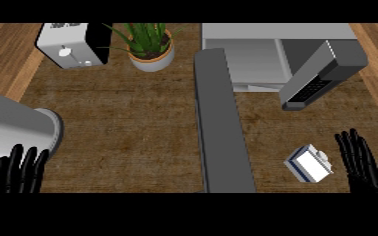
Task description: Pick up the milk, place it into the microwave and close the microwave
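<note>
Right hand: The right hand (357, 161) is at the near right edge. Its fingers are straight and it holds nothing. It sits just to the right of the milk, so I think it is set to go for the milk.
Left hand: The left hand (23, 170) is at the near left corner with fingers up and relaxed. It holds nothing. It looks like it is just resting.
Milk: The milk (309, 164) is a small white carton with a blue stripe. It is on the counter (125, 130), near and to the right, tipped at a slant. It is not in the microwave yet, so the task looks like it is only starting.
Grey bar: A long grey bar (220, 130), the microwave door, runs from near to far down the middle. It is left of the milk, so I do not think it blocks the way.
Microwave door: The microwave door (321, 77) is swung open and sticks out toward the near side. It hangs to the left of the milk, so the hand may not need to go around it.
Microwave: The microwave (258, 55) is far and to the right. Its inside is open so the milk can go in.
Plant: A plant (151, 45) in a pot is far, in the middle, left of the microwave. It is well apart from the milk.
Toaster: A white and black box like a toaster (74, 45) is at the far left, out of the way.
</note>
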